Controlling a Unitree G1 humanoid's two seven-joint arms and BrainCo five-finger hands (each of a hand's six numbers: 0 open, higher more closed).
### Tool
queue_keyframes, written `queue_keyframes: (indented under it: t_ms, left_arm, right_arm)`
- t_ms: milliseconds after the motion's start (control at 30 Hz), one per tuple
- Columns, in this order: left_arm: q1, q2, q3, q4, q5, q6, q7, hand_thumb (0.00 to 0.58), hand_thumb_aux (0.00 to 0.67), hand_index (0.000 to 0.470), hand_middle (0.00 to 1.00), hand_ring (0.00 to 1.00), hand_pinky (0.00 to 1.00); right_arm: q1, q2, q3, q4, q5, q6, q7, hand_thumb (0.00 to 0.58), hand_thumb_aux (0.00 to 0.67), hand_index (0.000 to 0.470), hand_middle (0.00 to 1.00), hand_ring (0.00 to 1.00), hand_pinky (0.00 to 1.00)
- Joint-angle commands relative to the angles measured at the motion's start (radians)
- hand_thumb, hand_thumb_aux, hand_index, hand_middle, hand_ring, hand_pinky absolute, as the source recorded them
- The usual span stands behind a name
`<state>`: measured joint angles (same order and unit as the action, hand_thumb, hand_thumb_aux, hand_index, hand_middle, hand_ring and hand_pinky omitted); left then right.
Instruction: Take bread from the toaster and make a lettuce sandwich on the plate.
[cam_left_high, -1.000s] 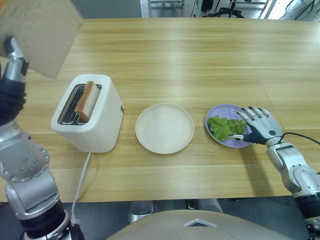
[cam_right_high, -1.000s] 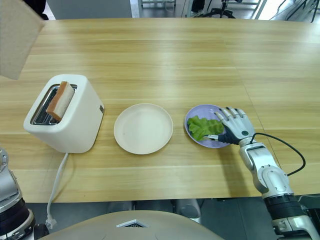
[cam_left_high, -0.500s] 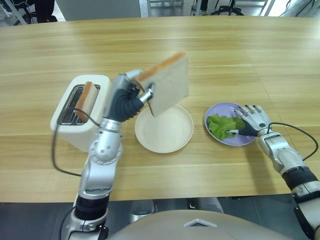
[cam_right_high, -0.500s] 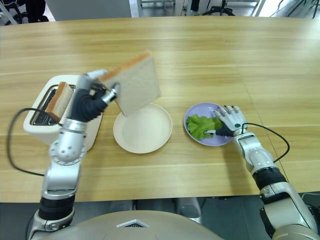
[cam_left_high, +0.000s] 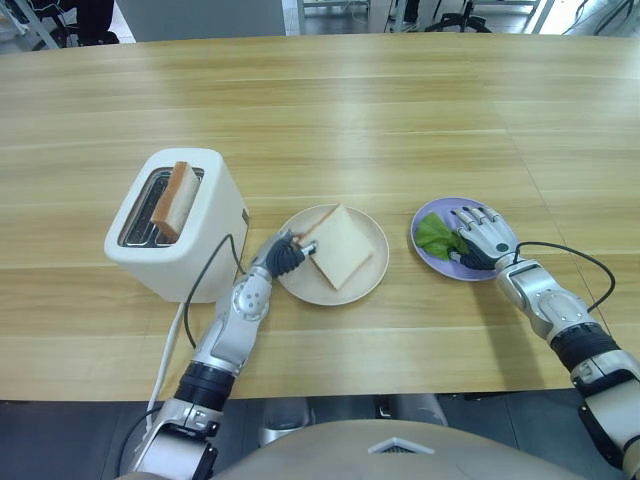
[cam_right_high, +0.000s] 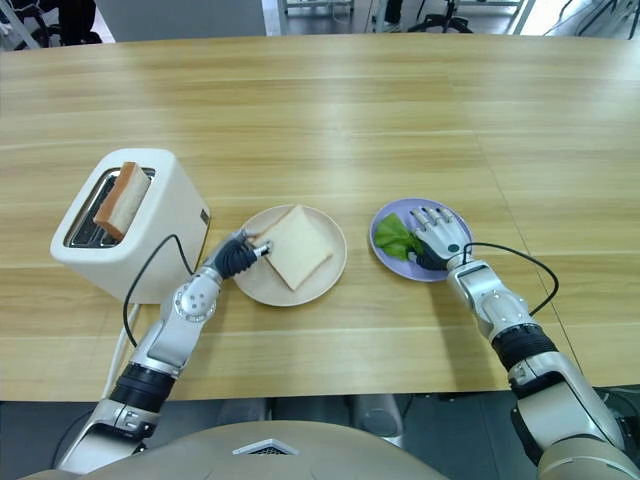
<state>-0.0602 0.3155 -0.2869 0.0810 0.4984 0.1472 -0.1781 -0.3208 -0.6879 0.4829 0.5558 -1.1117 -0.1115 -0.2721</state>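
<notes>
Your left hand (cam_left_high: 283, 254) is low at the left edge of the round cream plate (cam_left_high: 365, 275), which stands in the middle of the light wooden tabletop (cam_left_high: 400, 110). Its fingers (cam_left_high: 300, 246) are curled closed on the near-left corner of a square slice of white bread (cam_left_high: 340, 247). This slice lies flat on the cream plate, turned so that one corner points to the far side, and it covers most of the plate's middle.

Your right hand (cam_left_high: 482, 234) rests over the small round purple plate (cam_left_high: 438, 260), just to the right of the cream plate and apart from it. The fingers (cam_right_high: 428, 218) of this hand are stretched out, not curled, and they reach over the plate to the right of the green lettuce leaf (cam_left_high: 434, 232). You can see no closed grasp on the leaf. The lettuce lies on the purple plate, with its left part free of the hand.

The white box-shaped toaster (cam_left_high: 190, 245) stands to the left of the cream plate, near it but not touching. A second slice of bread with a brown crust (cam_left_high: 172, 198) stands in one slot of the toaster and leans a little, with its upper half above the slot. The white cord (cam_left_high: 165, 360) of the toaster runs from its front side to the near edge of the tabletop.
</notes>
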Motion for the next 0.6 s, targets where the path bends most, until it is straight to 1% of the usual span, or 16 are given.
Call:
queue_keyframes:
  t_ms: [33,100,133,167,200,233,267,300,333,433,467,600]
  left_arm:
    - [0.058,0.050,-0.050,-0.016,0.022,0.054,-0.097,0.580,0.670,0.460,1.00,1.00,1.00]
    - [0.080,0.083,-0.062,-0.051,0.041,0.068,-0.123,0.580,0.670,0.460,1.00,1.00,1.00]
    - [0.092,0.098,-0.066,-0.070,0.052,0.075,-0.133,0.548,0.512,0.352,0.94,0.94,0.94]
    - [0.105,0.113,-0.069,-0.093,0.062,0.083,-0.142,0.438,0.339,0.233,0.82,0.82,0.82]
    - [0.117,0.128,-0.072,-0.117,0.074,0.092,-0.150,0.288,0.194,0.133,0.74,0.74,0.74]
    - [0.134,0.148,-0.074,-0.150,0.095,0.105,-0.161,0.000,0.000,0.000,0.50,0.50,0.50]
    - [0.148,0.163,-0.073,-0.183,0.112,0.118,-0.167,0.000,0.000,0.000,0.27,0.27,0.27]
    - [0.158,0.175,-0.068,-0.214,0.130,0.131,-0.168,0.000,0.000,0.000,0.27,0.27,0.27]
    - [0.167,0.186,-0.056,-0.252,0.154,0.143,-0.159,0.000,0.000,0.000,0.06,0.06,0.06]
    - [0.178,0.201,-0.007,-0.376,0.212,0.167,-0.115,0.000,0.000,0.000,0.04,0.04,0.04]
    - [0.170,0.201,0.024,-0.431,0.252,0.169,-0.071,0.000,0.000,0.000,0.05,0.05,0.05]
    - [0.139,0.206,0.105,-0.581,0.381,0.135,0.066,0.000,0.000,0.000,0.06,0.06,0.06]
  right_arm:
    - [0.044,-0.024,0.003,-0.051,0.029,-0.016,0.030,0.580,0.670,0.460,0.00,0.00,0.00]
    - [0.057,-0.036,-0.013,-0.091,0.044,-0.018,0.038,0.580,0.670,0.460,0.00,0.00,0.00]
    - [0.062,-0.042,-0.021,-0.111,0.052,-0.018,0.040,0.580,0.670,0.460,0.00,0.00,0.00]
    - [0.066,-0.047,-0.028,-0.130,0.060,-0.019,0.046,0.580,0.670,0.460,0.00,0.00,0.00]
    - [0.068,-0.053,-0.034,-0.147,0.064,-0.019,0.048,0.580,0.670,0.460,0.00,0.00,0.00]
    - [0.070,-0.059,-0.043,-0.167,0.070,-0.017,0.045,0.580,0.670,0.460,0.00,0.00,0.00]
    - [0.072,-0.064,-0.051,-0.187,0.075,-0.016,0.045,0.580,0.670,0.460,0.00,0.00,0.00]
    - [0.074,-0.069,-0.060,-0.207,0.079,-0.014,0.043,0.580,0.670,0.460,0.00,0.00,0.00]
    - [0.076,-0.074,-0.069,-0.231,0.084,-0.013,0.044,0.580,0.670,0.460,0.00,0.00,0.00]
    - [0.083,-0.080,-0.094,-0.301,0.096,-0.010,0.055,0.580,0.670,0.460,0.00,0.00,0.00]
    - [0.085,-0.079,-0.101,-0.333,0.096,-0.006,0.064,0.580,0.670,0.460,0.00,0.00,0.00]
    - [0.089,-0.061,-0.119,-0.429,0.096,0.005,0.096,0.580,0.670,0.460,0.00,0.00,0.00]
